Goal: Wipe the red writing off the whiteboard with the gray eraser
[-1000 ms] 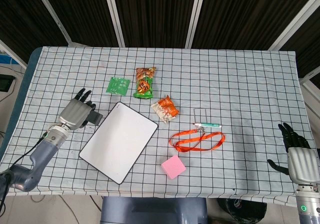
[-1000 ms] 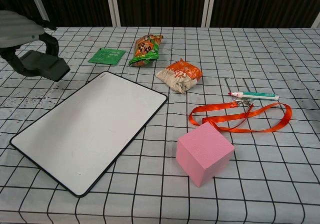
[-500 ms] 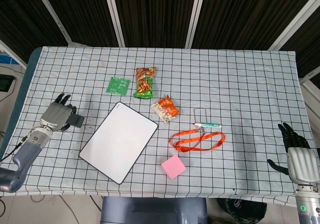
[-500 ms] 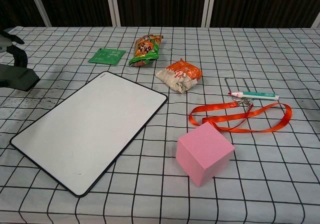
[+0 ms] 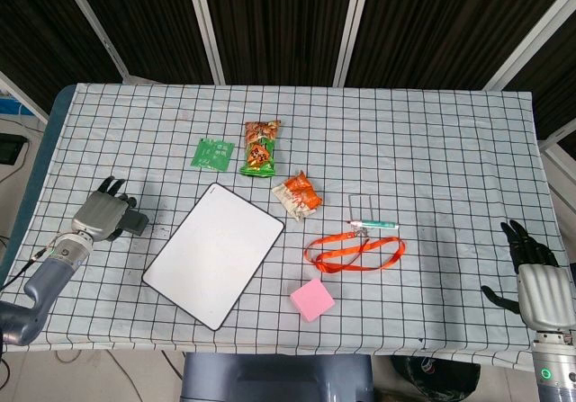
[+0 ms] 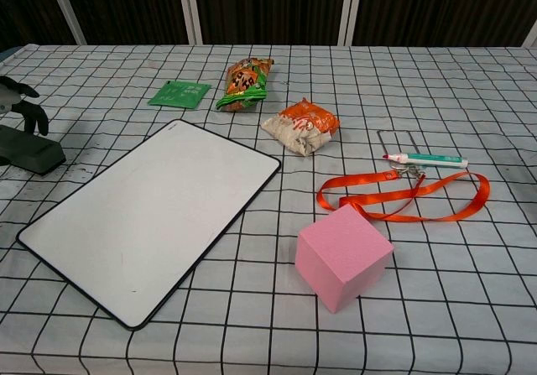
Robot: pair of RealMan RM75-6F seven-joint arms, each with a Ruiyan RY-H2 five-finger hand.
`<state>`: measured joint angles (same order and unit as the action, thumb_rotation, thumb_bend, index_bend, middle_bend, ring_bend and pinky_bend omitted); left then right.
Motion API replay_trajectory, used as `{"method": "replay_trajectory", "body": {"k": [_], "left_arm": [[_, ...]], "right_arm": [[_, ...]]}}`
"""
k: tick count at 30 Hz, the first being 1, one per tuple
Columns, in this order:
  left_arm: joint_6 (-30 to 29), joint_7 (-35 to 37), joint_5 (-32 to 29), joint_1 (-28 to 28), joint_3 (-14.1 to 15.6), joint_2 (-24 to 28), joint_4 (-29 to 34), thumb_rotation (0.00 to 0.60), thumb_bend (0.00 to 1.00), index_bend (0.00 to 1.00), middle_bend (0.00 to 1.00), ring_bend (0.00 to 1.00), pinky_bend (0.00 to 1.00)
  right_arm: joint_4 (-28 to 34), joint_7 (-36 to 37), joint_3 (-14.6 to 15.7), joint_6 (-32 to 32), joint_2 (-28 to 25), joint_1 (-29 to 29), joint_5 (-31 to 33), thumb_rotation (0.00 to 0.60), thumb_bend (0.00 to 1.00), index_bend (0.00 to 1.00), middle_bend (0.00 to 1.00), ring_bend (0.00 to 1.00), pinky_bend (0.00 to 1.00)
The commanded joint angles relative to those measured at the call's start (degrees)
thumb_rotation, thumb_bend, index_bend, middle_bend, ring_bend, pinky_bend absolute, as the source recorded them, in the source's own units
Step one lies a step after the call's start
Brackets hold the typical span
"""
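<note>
The whiteboard (image 5: pixel 216 254) lies tilted on the checked cloth, left of centre, and its face (image 6: pixel 151 211) shows plain white with no red marks that I can see. The gray eraser (image 5: pixel 134 225) sits low on the cloth, left of the board and apart from it. My left hand (image 5: pixel 99 214) grips its left end. In the chest view the eraser (image 6: pixel 32 155) lies flat at the left edge, with the left hand's fingers (image 6: pixel 37 120) on top of it. My right hand (image 5: pixel 537 283) hangs open off the table's front right corner, holding nothing.
A green sachet (image 5: pixel 213 154), a snack bag (image 5: pixel 260 147) and an orange packet (image 5: pixel 298 194) lie behind the board. To its right are a marker pen (image 5: pixel 378 226), an orange lanyard (image 5: pixel 353 252) and a pink cube (image 5: pixel 311 300). The table's left edge is close to my left hand.
My left hand carried the eraser leftward from the whiteboard's upper-left corner and lowered it onto the cloth near the table's left edge. The right hand has not moved.
</note>
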<state>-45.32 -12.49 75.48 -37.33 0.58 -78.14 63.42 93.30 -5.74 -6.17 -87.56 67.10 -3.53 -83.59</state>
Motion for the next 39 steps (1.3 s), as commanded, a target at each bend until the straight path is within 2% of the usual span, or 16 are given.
{"method": "replay_trajectory", "body": {"k": [1, 5, 9, 17, 23, 27, 32, 39], "left_arm": [[0.51, -1.81, -0.90, 0.12, 0.10, 0.09, 0.12, 0.600, 0.15, 0.18, 0.23, 0.00, 0.00], [-0.11, -4.26, -1.84, 0.39, -0.12, 1.92, 3.45, 0.600, 0.14, 0.13, 0.18, 0.00, 0.00], [-4.02, -6.70, -1.50, 1.30, -0.70, 5.28, 9.76, 0.600, 0.14, 0.10, 0.16, 0.00, 0.00], [-17.83, -12.03, 0.94, 6.80, -1.04, 14.89, 27.47, 0.600, 0.12, 0.02, 0.09, 0.00, 0.00], [-28.67, -12.42, 5.49, 13.50, 1.33, 20.97, 37.45, 0.600, 0.05, 0.00, 0.04, 0.00, 0.00], [-34.19, -10.77, 9.63, 17.65, 3.69, 23.59, 39.97, 0.600, 0.04, 0.00, 0.03, 0.00, 0.00], [-40.27, -5.21, 13.21, 22.06, 5.03, 24.04, 37.98, 0.600, 0.03, 0.00, 0.01, 0.00, 0.00], [-43.37, 1.42, 15.89, 24.82, 5.74, 23.66, 34.86, 0.600, 0.02, 0.00, 0.00, 0.00, 0.00]], "right_arm": [[0.00, -0.04, -0.01, 0.00, 0.00, 0.01, 0.03, 0.600, 0.13, 0.01, 0.10, 0.20, 0.22], [0.04, -0.10, -0.05, -0.06, 0.01, 0.02, 0.07, 0.600, 0.13, 0.01, 0.10, 0.20, 0.22], [0.05, -0.13, -0.08, -0.09, 0.03, 0.02, 0.08, 0.600, 0.13, 0.01, 0.10, 0.20, 0.22], [0.09, -0.08, -0.06, -0.06, -0.01, 0.05, 0.13, 0.600, 0.13, 0.01, 0.10, 0.20, 0.22], [0.08, -0.05, -0.19, -0.22, -0.07, 0.09, 0.21, 0.600, 0.13, 0.01, 0.10, 0.20, 0.22], [0.09, -0.13, -0.11, -0.33, -0.01, 0.10, -0.03, 0.600, 0.13, 0.01, 0.10, 0.20, 0.22], [0.11, -0.01, -0.05, -0.53, 0.00, 0.18, -0.22, 0.600, 0.13, 0.01, 0.10, 0.20, 0.22], [0.05, 0.11, -0.09, -0.62, -0.01, 0.21, -0.27, 0.600, 0.13, 0.01, 0.10, 0.20, 0.22]]}}
